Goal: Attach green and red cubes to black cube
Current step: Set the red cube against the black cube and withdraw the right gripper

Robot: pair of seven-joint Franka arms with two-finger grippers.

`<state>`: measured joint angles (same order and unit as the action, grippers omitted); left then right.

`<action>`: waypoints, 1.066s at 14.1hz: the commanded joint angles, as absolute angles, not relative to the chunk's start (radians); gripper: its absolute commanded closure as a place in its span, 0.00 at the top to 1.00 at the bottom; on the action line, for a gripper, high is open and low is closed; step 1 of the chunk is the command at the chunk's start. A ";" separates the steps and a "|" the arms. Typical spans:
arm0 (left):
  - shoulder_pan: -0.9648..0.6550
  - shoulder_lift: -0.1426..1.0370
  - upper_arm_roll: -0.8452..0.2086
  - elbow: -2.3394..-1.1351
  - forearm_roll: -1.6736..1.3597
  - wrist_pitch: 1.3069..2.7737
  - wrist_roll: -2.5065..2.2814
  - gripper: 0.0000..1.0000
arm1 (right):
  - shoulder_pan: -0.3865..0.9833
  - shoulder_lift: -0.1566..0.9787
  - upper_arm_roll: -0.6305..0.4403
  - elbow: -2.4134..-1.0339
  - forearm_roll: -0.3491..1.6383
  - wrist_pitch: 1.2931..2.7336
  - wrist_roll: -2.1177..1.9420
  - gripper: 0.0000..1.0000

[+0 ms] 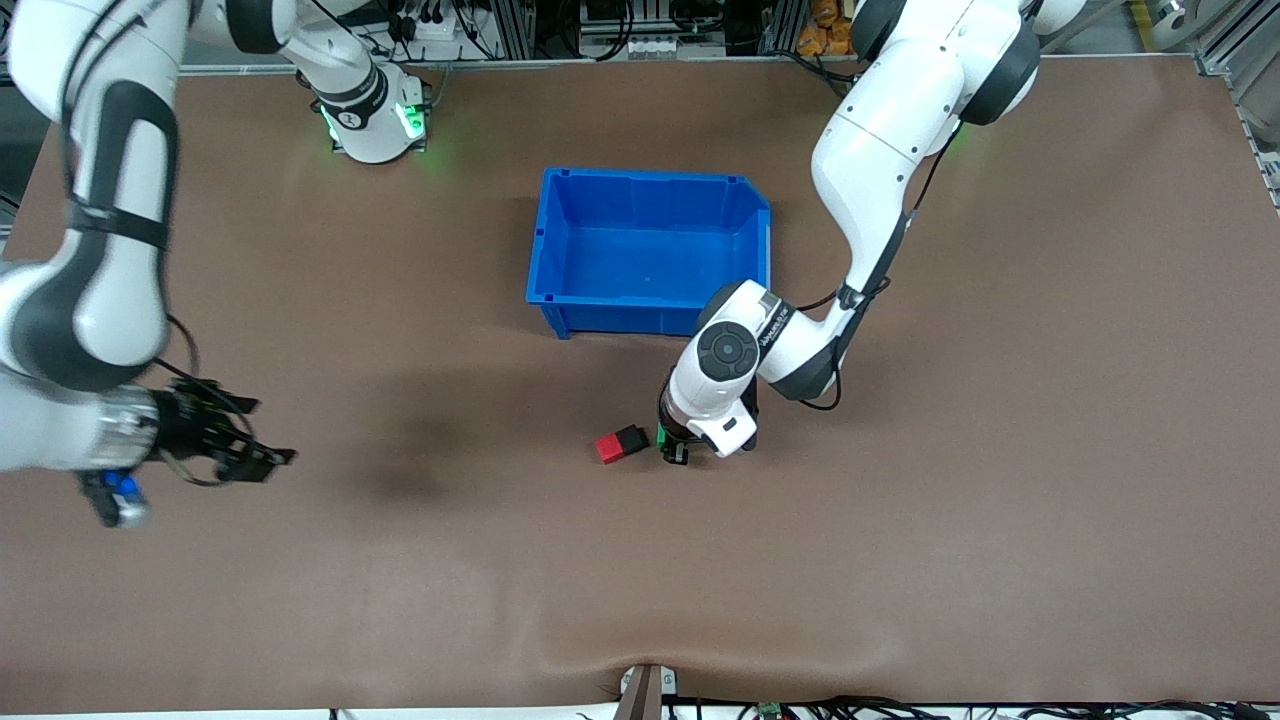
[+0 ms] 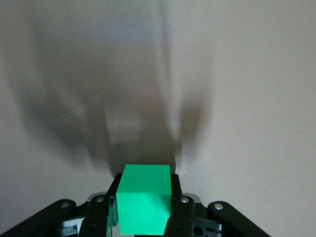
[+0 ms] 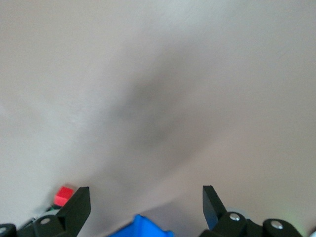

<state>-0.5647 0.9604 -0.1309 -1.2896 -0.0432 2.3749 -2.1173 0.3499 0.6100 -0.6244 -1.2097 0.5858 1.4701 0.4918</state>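
Observation:
The red cube [image 1: 607, 448] and the black cube [image 1: 631, 439] lie joined side by side on the brown table, nearer the front camera than the blue bin. My left gripper [image 1: 671, 447] is right beside the black cube, at the table surface, shut on the green cube [image 2: 144, 205], whose green edge [image 1: 661, 435] shows under the hand. My right gripper [image 1: 262, 455] is open and empty, up over the table toward the right arm's end. The red cube [image 3: 63, 195] also shows in the right wrist view.
The empty blue bin [image 1: 652, 252] stands at mid table, farther from the front camera than the cubes; a corner of the bin [image 3: 143, 227] shows in the right wrist view. The left arm's forearm reaches down past the bin's corner.

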 commanded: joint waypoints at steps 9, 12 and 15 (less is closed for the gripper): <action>-0.589 0.994 -0.117 -1.256 -0.109 2.375 -2.290 0.00 | -0.079 0.206 -0.093 -1.238 0.230 1.258 0.289 1.00; -0.603 0.994 -0.112 -1.256 -0.107 2.401 -2.290 0.00 | -0.115 0.111 -0.048 -1.301 0.080 1.264 -0.021 1.00; -0.617 1.002 -0.110 -1.255 -0.107 2.414 -2.289 0.03 | -0.114 0.002 -0.048 -1.467 0.068 1.323 -0.063 1.00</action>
<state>-0.5927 0.9719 -0.1272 -1.2838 -0.0858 2.3968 -2.2770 -0.0962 0.1016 -0.0789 -1.3034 0.0956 1.2527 -0.0249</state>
